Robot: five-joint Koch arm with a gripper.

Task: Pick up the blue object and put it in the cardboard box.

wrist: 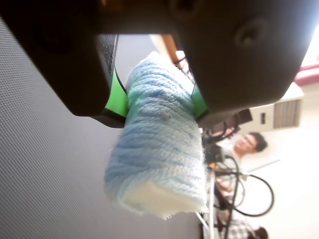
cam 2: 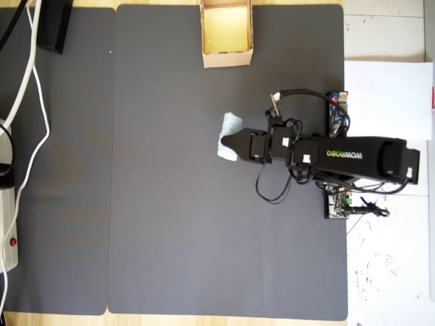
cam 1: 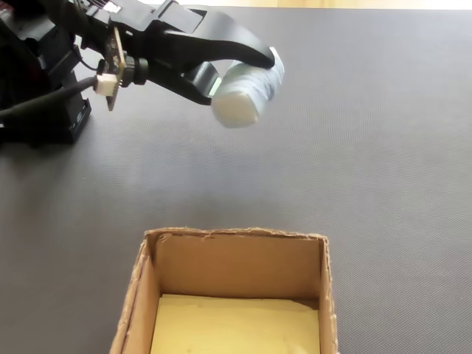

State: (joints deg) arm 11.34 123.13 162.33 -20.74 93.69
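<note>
The blue object (wrist: 158,149) is a pale blue ribbed roll, and my gripper (wrist: 158,102) is shut on it, green pads pressing both sides. In the fixed view the blue object (cam 1: 247,92) hangs in the air above the dark mat, held by the gripper (cam 1: 243,74) at the upper left. From overhead, the blue object (cam 2: 230,136) sticks out at the tip of the gripper (cam 2: 234,140) near the mat's middle. The cardboard box (cam 1: 147,295) stands open at the bottom of the fixed view, yellowish inside. In the overhead view the cardboard box (cam 2: 226,60) sits at the mat's top edge, well above the gripper.
A dark grey mat (cam 2: 170,224) covers the table. White cables (cam 2: 34,102) and a black device (cam 2: 51,27) lie at the left in the overhead view. The arm's base and circuit boards (cam 2: 338,197) sit at the right edge, beside white paper (cam 2: 387,95).
</note>
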